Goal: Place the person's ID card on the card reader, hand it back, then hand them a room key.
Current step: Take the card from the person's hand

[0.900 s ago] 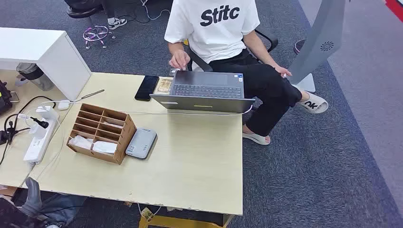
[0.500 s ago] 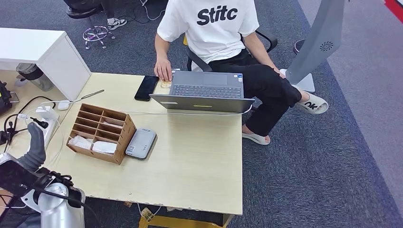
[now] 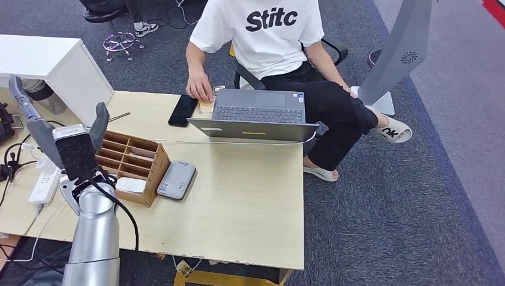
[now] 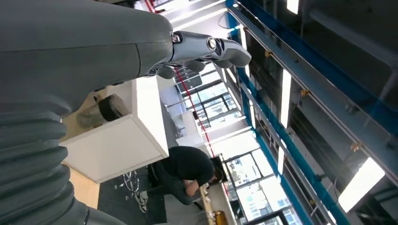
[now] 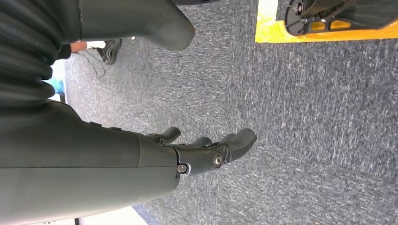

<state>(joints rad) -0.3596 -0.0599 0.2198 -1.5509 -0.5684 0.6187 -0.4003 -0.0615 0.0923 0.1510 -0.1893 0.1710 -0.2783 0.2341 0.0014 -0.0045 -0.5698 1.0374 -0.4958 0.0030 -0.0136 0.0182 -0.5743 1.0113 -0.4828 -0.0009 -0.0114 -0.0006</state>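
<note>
Now the left robot hand (image 3: 70, 138) is raised above the near-left part of the surface (image 3: 250, 196), fingers spread and holding nothing; the right robot hand (image 5: 206, 152) hangs low over grey carpet, fingers loosely apart and likewise empty. Just right of the left robot hand stands an open wooden rack (image 3: 128, 167) with what look like white cards in its near slots, and touching its right side lies the grey reader (image 3: 177, 180). The ID card (image 3: 206, 106) lies far across the surface, between a black phone (image 3: 183, 109) and the laptop (image 3: 256, 116), with the person's hand (image 3: 199, 90) resting on it. A card like this is probably thin, stiff, light and slick, lying flat, so it is hard to lift off the top; it would be easiest taken by an edge, pinched between thumb and finger, once the person lifts it or slides it past the rim. The rack's far edge and the phone lie between the robot hand and the card, so a reach should pass over the rack. At the far left are a white box (image 3: 53, 65), a power strip (image 3: 50, 173) and cables.
</note>
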